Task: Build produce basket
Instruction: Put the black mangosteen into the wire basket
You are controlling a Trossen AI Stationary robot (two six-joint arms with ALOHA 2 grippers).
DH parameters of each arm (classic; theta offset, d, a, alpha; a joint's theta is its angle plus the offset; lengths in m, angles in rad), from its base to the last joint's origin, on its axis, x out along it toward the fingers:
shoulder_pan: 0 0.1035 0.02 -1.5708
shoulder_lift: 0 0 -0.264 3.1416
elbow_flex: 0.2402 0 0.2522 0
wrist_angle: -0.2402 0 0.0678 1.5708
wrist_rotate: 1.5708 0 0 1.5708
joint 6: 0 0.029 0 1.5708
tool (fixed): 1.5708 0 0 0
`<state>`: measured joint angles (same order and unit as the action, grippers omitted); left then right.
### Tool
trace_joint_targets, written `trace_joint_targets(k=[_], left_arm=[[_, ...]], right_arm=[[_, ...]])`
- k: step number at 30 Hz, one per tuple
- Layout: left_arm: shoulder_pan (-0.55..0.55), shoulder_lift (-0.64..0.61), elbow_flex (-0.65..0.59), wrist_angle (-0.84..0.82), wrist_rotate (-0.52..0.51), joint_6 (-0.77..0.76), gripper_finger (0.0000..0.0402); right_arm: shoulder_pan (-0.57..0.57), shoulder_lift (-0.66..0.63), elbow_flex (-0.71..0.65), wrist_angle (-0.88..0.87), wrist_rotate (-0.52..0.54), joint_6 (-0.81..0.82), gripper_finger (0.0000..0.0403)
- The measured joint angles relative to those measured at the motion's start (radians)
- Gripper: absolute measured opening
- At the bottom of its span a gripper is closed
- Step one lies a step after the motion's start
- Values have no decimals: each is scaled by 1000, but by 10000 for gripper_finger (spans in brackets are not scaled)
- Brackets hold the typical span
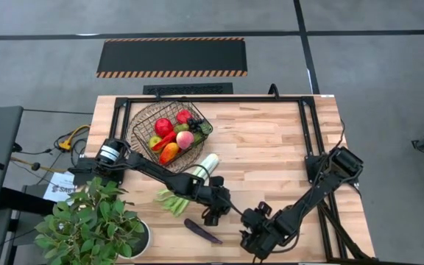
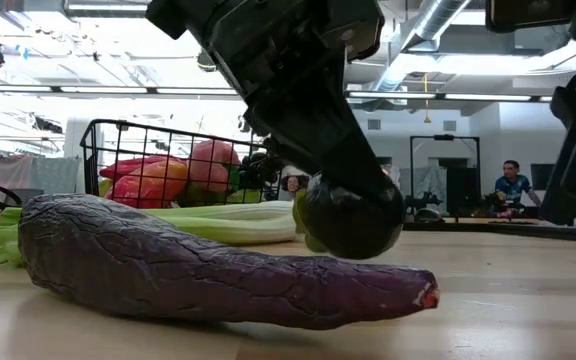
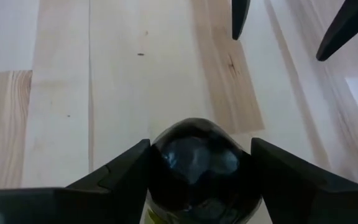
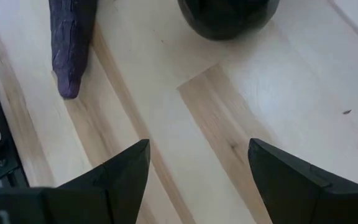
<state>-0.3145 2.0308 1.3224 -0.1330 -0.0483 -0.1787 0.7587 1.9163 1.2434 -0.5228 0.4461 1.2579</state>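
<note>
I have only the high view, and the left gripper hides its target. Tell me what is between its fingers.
Observer: A dark round fruit. In the left wrist view the left gripper has its fingers against both sides of it.
Operator: Check that the aubergine is clear of it.
Observer: The right wrist view shows bare wood between the aubergine and the fruit.
Operator: Report the right gripper.
Observer: The right gripper is open, with nothing between its fingers and only the table beneath.
</note>
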Motion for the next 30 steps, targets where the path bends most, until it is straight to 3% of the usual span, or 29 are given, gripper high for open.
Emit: trace_joint_targets(k=[7,14,23,30], left_arm=[[0,0,58,-90,-12,-30,234],[6,0,162,-149,-16,-70,235],[41,0,406,-305,-42,-132,235],[87,0,619,-372,-56,-226,236]], right_arm=[[30,0,0,-7,0,48,291],[115,0,0,-72,20,217,291],[262,0,0,-114,83,499,291],[307,0,0,-135,137,601,291]])
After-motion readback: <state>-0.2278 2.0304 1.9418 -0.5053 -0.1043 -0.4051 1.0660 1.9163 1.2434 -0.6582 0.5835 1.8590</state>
